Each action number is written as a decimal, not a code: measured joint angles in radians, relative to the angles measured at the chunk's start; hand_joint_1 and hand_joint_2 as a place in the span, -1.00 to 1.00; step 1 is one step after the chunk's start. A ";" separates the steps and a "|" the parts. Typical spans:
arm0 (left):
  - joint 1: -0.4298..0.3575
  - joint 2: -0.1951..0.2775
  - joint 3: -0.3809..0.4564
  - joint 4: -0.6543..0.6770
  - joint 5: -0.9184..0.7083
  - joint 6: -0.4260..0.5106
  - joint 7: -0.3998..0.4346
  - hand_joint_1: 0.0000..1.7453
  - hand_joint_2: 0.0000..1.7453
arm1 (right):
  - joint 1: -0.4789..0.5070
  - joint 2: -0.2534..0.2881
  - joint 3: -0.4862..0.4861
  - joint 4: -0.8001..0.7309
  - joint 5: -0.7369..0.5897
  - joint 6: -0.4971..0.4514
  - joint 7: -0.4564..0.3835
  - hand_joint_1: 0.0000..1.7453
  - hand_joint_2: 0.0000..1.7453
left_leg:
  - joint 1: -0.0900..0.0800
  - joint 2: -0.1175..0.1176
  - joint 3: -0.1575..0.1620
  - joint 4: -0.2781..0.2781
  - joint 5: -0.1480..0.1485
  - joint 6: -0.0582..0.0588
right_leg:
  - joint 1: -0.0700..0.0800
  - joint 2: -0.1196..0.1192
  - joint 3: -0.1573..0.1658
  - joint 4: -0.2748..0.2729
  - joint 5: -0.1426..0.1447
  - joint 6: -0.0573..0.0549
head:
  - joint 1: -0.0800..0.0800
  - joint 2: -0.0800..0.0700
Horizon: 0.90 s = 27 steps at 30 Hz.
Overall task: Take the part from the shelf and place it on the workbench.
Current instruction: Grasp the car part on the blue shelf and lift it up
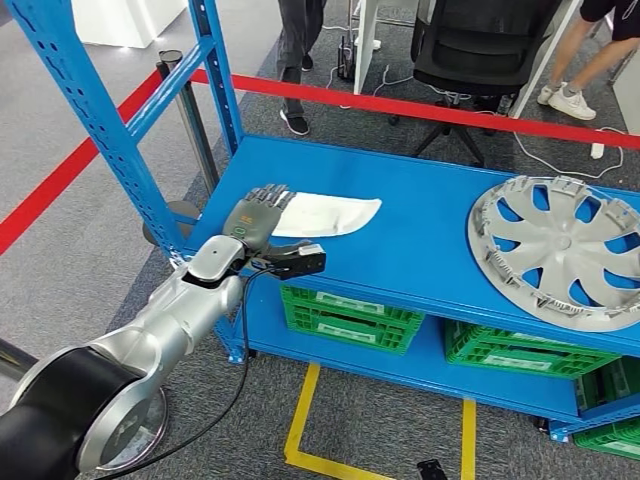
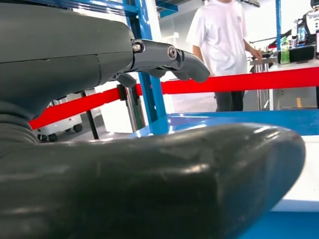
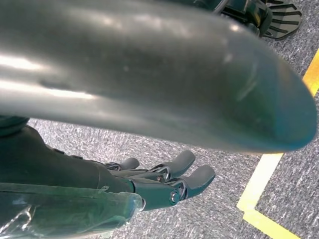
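A flat white part lies on the top deck of the blue shelf. My left hand reaches in over the shelf's left front corner. Its fingers stretch flat over the part's left end, and I cannot tell whether they touch it. In the left wrist view the thumb and the fingers stand apart with nothing between them, and the white part shows beyond the thumb tip. A silver wheel cover lies on the same deck at the right. My right hand hangs over the grey carpet, holding nothing.
Green crates sit on the lower shelf level. A blue upright post rises left of my arm. Red barrier tape runs behind the shelf, with people and an office chair beyond. Yellow tape marks the floor.
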 joint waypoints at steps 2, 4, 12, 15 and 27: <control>0.000 0.000 0.001 0.000 -0.001 -0.006 -0.003 -1.00 0.50 | 0.000 0.000 0.000 0.000 0.000 0.000 0.000 -1.00 -1.00 | 0.000 0.000 0.000 0.000 0.000 0.000 | 0.000 0.000 0.000 0.000 0.000 0.000 | 0.000 0.000; 0.000 0.000 0.002 0.000 -0.004 -0.012 -0.004 -1.00 1.00 | 0.000 0.000 0.000 0.000 0.000 0.000 0.000 -1.00 -1.00 | 0.000 0.000 0.000 0.000 0.000 0.000 | 0.000 0.000 0.000 0.000 0.000 0.000 | 0.000 0.000; 0.000 -0.005 0.005 0.000 -0.018 -0.043 0.007 -1.00 1.00 | 0.000 0.001 0.000 0.000 0.000 -0.001 0.000 -1.00 -1.00 | 0.000 0.000 0.000 0.000 0.000 0.000 | 0.000 0.000 0.000 0.000 0.000 0.000 | 0.000 0.000; 0.001 -0.005 0.005 0.000 -0.023 -0.081 0.002 -1.00 1.00 | 0.000 0.001 0.000 0.000 0.000 0.000 0.000 -1.00 -1.00 | 0.000 0.000 0.000 0.000 0.000 0.000 | 0.000 0.000 0.000 0.000 0.000 0.000 | 0.000 0.000; 0.002 0.002 0.007 0.002 -0.020 -0.174 -0.001 -1.00 1.00 | -0.003 0.006 0.000 0.000 0.005 0.003 0.000 -1.00 -1.00 | 0.000 0.000 0.000 0.000 0.000 0.000 | 0.000 0.000 0.000 0.000 0.000 0.000 | 0.000 0.000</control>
